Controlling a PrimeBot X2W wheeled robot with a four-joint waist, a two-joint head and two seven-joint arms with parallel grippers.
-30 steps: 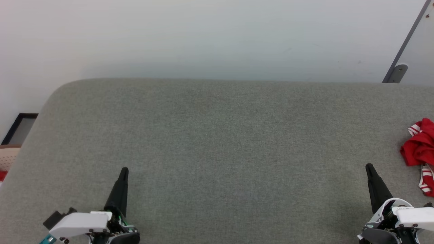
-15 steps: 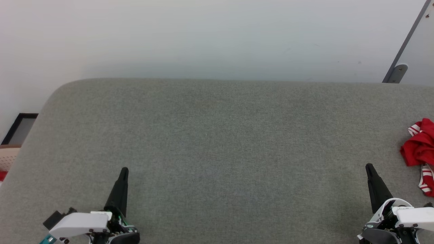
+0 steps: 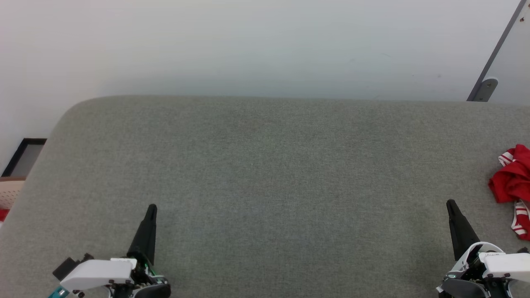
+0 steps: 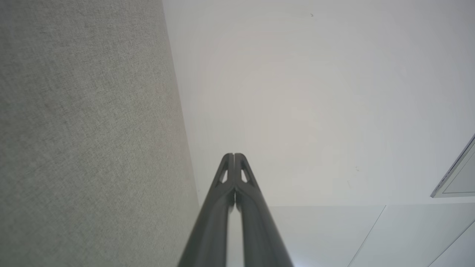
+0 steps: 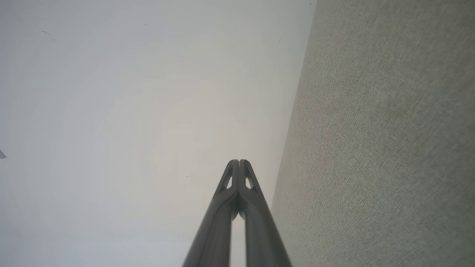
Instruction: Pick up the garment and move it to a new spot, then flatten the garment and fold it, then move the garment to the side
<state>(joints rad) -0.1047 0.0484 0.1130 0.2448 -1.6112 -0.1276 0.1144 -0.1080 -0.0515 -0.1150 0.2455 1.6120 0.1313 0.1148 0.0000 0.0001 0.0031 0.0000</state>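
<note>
Stretching wide across the head view was the big gray cloth table [image 3: 265, 165], and the garment [image 3: 512, 182] lay in a crumpled red heap at its right side, partly cut off by the edge of the view. It looked soft, light and floppy, so it would likely sag when lifted, and a thick fold on top seemed a good place to pinch. The left gripper [image 3: 151, 209] and the right gripper [image 3: 450, 205] each had fingers pressed together on nothing, the right one near the garment but not touching it.
</note>
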